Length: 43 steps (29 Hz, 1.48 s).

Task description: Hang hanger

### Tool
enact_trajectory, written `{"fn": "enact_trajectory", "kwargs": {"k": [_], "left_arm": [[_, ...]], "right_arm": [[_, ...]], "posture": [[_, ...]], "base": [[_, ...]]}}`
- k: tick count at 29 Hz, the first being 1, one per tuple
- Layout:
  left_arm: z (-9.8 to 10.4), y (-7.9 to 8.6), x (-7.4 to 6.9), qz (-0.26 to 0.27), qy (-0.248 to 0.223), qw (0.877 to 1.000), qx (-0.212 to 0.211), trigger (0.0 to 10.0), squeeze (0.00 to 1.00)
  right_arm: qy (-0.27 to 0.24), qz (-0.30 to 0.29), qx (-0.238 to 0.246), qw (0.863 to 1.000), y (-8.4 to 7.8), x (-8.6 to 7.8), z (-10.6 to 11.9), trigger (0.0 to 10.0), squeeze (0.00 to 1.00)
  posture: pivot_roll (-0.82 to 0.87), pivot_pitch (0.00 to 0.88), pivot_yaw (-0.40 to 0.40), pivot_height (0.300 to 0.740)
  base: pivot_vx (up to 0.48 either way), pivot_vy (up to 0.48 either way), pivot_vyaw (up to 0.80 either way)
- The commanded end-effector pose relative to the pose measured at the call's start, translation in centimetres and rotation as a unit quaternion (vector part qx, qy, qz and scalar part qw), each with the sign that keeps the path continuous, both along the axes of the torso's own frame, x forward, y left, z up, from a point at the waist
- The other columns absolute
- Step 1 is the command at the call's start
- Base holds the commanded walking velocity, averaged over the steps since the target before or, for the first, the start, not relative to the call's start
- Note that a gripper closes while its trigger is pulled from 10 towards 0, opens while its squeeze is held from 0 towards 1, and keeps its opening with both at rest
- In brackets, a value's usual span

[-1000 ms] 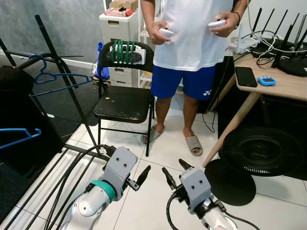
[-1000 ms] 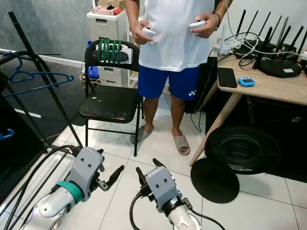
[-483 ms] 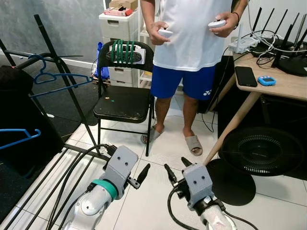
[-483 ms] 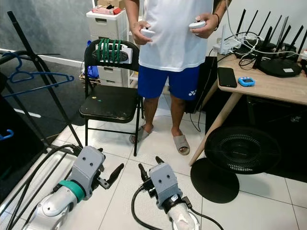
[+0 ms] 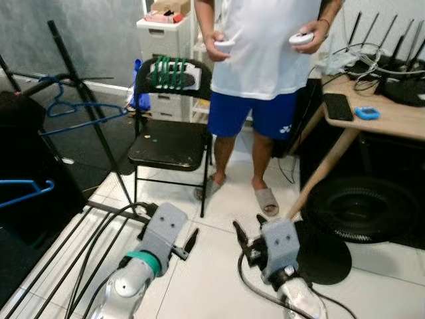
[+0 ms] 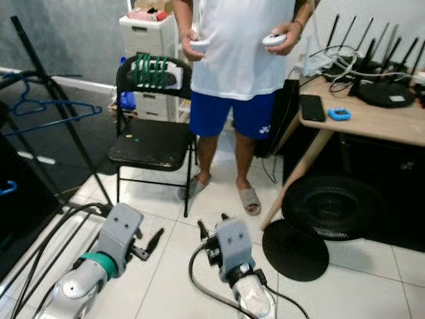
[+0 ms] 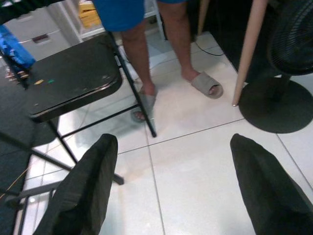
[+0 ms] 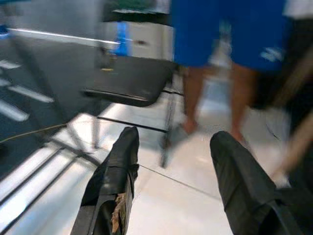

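Note:
Several green hangers (image 5: 169, 72) hang over the backrest of a black folding chair (image 5: 166, 143). A blue hanger (image 5: 78, 107) hangs on the black rack (image 5: 86, 109) at the left, and another blue hanger (image 5: 26, 191) sits lower, near the left edge. My left gripper (image 7: 172, 142) is low over the white floor tiles, open and empty, well short of the chair. My right gripper (image 5: 249, 224) is beside it, also open with nothing between its fingers (image 8: 117, 171). The right wrist view is blurred.
A person (image 5: 262, 60) in blue shorts stands just right of the chair holding two controllers. A wooden desk (image 5: 392, 119) with a phone and routers is at the right, with a black fan (image 5: 362, 206) under it. Rack legs and cables (image 5: 99, 232) cross the floor at left.
My right gripper has shifted slightly forward and to the right. My left gripper has dropped a little. The head view has shifted slightly and is blurred.

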<state>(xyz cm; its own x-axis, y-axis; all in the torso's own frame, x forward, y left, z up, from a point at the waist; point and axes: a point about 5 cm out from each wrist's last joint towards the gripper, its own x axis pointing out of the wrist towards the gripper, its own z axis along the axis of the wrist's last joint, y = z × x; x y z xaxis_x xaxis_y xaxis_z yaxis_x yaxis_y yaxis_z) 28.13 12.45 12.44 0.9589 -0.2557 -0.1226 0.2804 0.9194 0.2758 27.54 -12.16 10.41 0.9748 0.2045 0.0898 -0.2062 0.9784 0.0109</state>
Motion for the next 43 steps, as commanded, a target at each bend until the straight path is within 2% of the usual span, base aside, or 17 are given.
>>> {"fn": "enact_trajectory", "kwargs": {"k": [1, 6, 32, 39, 43], "left_arm": [[-0.5, -0.1, 0.0, 0.006, 0.015, 1.0, -0.002, 10.0, 0.0], [-0.3, -0.4, 0.2, 0.007, 0.017, 1.0, -0.013, 10.0, 0.0], [0.2, -0.7, 0.4, 0.014, 0.012, 1.0, -0.015, 10.0, 0.0], [0.3, -0.5, 0.4, 0.02, 0.011, 1.0, -0.015, 10.0, 0.0], [1.0, 0.0, 0.7, 0.051, -0.008, 0.998, -0.031, 10.0, 0.0]], "right_arm": [[0.012, -0.017, 0.001, 1.0, -0.9, 0.0, -0.4, 10.0, 0.0], [0.005, -0.007, -0.017, 1.0, -0.9, 0.1, -0.3, 10.0, 0.0], [0.006, 0.004, 0.0, 1.0, 0.3, 0.1, 0.0, 10.0, 0.0], [-0.013, 0.017, -0.006, 1.0, 1.0, 0.3, 0.9, 10.0, 0.0], [-0.031, 0.019, 0.009, 0.999, 1.3, 0.7, 2.3, 10.0, 0.0]], "posture": [[-0.14, 0.066, 0.068, 0.74], [-0.14, 0.063, 0.068, 0.74], [-0.14, 0.082, 0.077, 0.74], [-0.13, 0.084, 0.076, 0.74], [-0.13, 0.086, 0.076, 0.74]], "base": [[0.0, 0.0, -0.8], [0.0, 0.0, -0.8], [0.0, 0.0, -0.8], [0.0, 0.0, -0.8], [0.0, 0.0, -0.8]]}}
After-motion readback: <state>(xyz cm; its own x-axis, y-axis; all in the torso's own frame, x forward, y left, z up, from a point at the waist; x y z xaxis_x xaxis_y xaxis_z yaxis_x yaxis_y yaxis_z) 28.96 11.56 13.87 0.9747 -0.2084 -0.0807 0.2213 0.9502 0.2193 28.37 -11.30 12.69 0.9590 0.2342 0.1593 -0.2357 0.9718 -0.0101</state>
